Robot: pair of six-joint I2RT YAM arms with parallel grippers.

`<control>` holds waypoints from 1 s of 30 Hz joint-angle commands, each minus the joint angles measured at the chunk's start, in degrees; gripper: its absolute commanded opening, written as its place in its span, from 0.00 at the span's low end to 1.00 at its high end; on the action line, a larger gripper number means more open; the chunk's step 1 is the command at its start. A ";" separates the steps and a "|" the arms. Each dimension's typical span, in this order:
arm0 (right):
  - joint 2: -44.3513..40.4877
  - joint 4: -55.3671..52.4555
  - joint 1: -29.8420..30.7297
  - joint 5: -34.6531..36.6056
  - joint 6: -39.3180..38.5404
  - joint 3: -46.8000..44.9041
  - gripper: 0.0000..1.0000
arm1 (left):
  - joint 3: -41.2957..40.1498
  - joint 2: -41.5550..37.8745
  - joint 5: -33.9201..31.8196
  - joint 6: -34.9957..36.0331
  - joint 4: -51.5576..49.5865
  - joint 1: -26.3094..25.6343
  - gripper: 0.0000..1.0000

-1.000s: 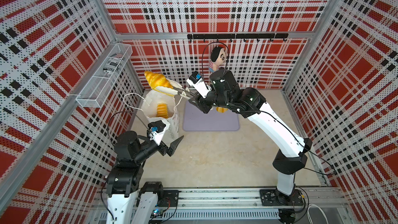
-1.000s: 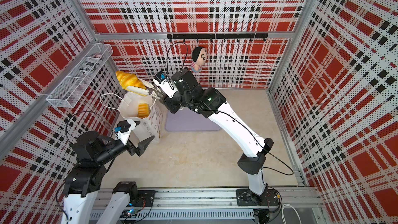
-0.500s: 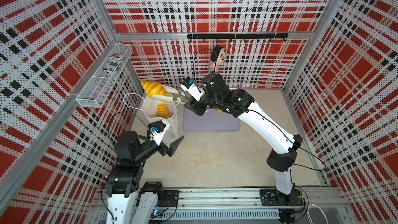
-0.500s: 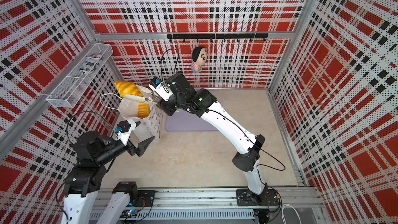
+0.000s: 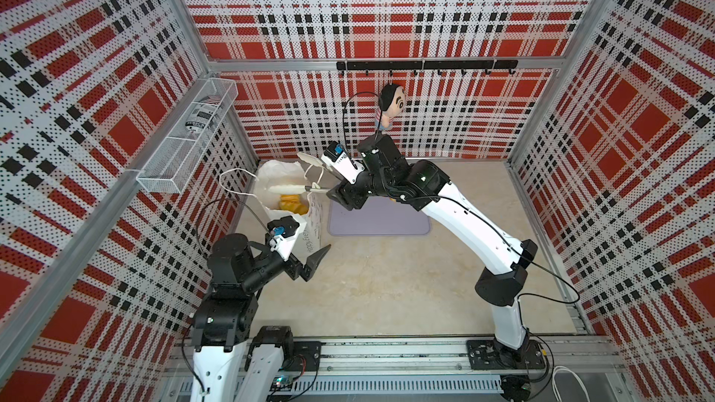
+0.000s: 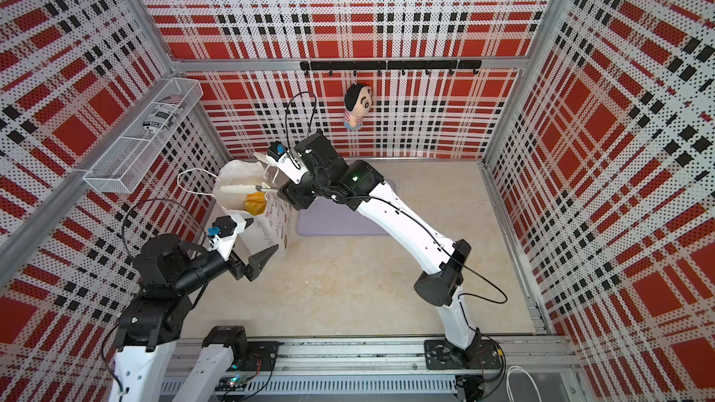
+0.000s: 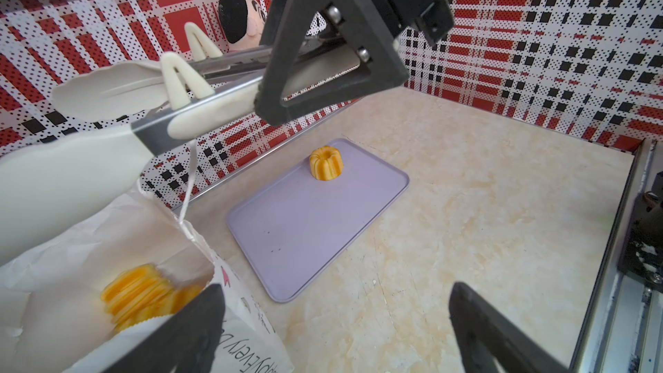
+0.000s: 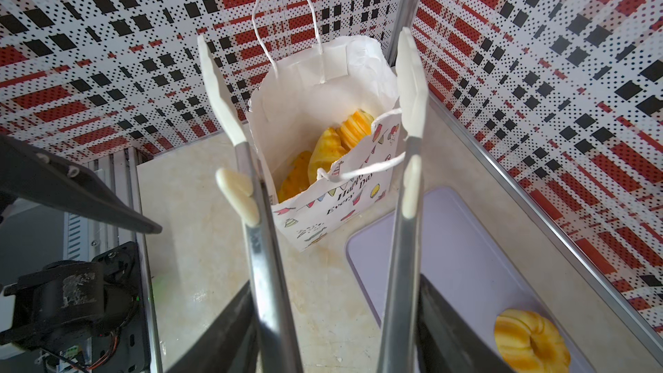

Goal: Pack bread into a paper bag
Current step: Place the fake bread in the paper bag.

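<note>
The white paper bag (image 5: pixel 271 172) (image 6: pixel 232 175) (image 8: pixel 323 77) stands open at the far left, with several golden bread pieces (image 5: pixel 293 203) (image 6: pixel 256 203) (image 8: pixel 333 148) inside. My right gripper (image 5: pixel 340 193) (image 8: pixel 333 335) is part open, holding metal tongs (image 5: pixel 294 188) (image 8: pixel 409 77). Their white blades are spread apart above the bag's mouth with nothing between them. A ring-shaped bun (image 7: pixel 325 163) (image 8: pixel 531 342) sits on the lavender tray (image 7: pixel 305 217) (image 5: pixel 379 222). My left gripper (image 5: pixel 309 241) (image 6: pixel 257 241) (image 7: pixel 335 292) is open beside the bag's printed front wall (image 7: pixel 247 335).
A wire basket (image 5: pixel 185 141) is fixed to the left wall. A doll (image 5: pixel 389 108) hangs from the hook rail (image 5: pixel 425 65) on the back wall. The bag's cord handles (image 8: pixel 283 16) stick up. The metal base rail (image 5: pixel 387 353) runs along the front.
The right arm lowered the tongs to the bag's mouth. The blades spread, and the croissant they held is now inside the bag. The left arm has not moved.
</note>
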 commanded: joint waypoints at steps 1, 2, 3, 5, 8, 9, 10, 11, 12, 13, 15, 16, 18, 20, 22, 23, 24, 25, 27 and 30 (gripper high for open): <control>-0.83 2.98 -0.01 1.92 -0.53 1.81 0.65 | 0.73 0.44 -0.16 0.58 -0.22 -0.52 0.98; -1.06 2.98 -0.17 2.36 -0.55 1.72 0.65 | 0.78 0.52 -0.14 0.58 -0.21 -0.48 0.98; -1.36 2.93 -0.52 2.76 -0.56 1.79 0.65 | 0.82 0.61 -0.05 0.52 -0.21 -0.48 0.98; -1.88 2.67 -1.36 3.42 -0.47 1.74 0.65 | 0.94 0.79 -0.01 0.71 -0.24 -0.55 0.98; -2.92 1.98 -2.93 5.13 -0.21 1.55 0.64 | 1.00 0.88 0.07 0.69 -0.21 -0.57 0.98; -3.41 1.83 -3.64 5.60 -0.06 1.20 0.63 | 0.99 0.88 0.14 0.69 -0.23 -0.62 0.98; -4.10 1.92 -4.41 6.18 0.08 0.67 0.63 | 1.03 0.94 0.08 0.76 -0.21 -0.57 0.98; -4.69 1.92 -5.11 6.51 0.15 0.02 0.63 | 0.99 0.97 0.13 0.75 -0.21 -0.65 0.98; -5.45 1.96 -5.92 6.96 0.16 -0.42 0.62 | 1.01 0.96 0.06 0.83 -0.26 -0.70 0.98; -6.31 2.10 -6.78 7.54 0.28 -2.20 0.62 | 0.99 0.97 0.09 0.81 -0.21 -0.68 0.98; -7.92 2.42 -8.19 8.33 0.31 -4.66 0.61 | 0.97 1.04 0.01 0.92 -0.21 -0.74 0.98; -8.73 2.61 -8.82 8.86 0.37 -5.88 0.61 | 0.98 1.05 0.00 0.94 -0.22 -0.74 0.98; -10.45 3.03 -10.13 9.85 0.33 -8.71 0.61 | 0.91 1.28 -0.02 1.01 -0.17 -0.83 0.98; -11.69 3.17 -11.31 10.60 0.47 -11.27 0.61 | 1.04 1.53 -0.03 1.02 -0.21 -0.94 0.98; -12.93 3.15 -12.43 12.01 0.61 -13.73 0.61 | 1.00 1.56 -0.03 1.01 -0.15 -1.09 0.98; -13.58 3.16 -13.04 12.72 0.65 -15.00 0.60 | 0.92 1.56 -0.15 1.02 -0.21 -1.14 0.98; -14.33 3.15 -13.64 13.15 0.70 -16.46 0.60 | 0.90 1.53 -0.20 0.97 -0.26 -1.18 0.98; -15.08 3.31 -14.16 13.39 0.96 -17.83 0.60 | 0.94 1.57 -0.28 0.94 -0.20 -1.18 0.98; -16.95 4.15 -15.37 13.30 1.48 -21.31 0.59 | 0.79 1.71 -0.31 0.85 -0.21 -1.27 0.98; -19.65 5.29 -16.94 13.17 2.31 -26.07 0.59 | 0.74 1.67 -0.28 0.77 -0.19 -1.38 0.98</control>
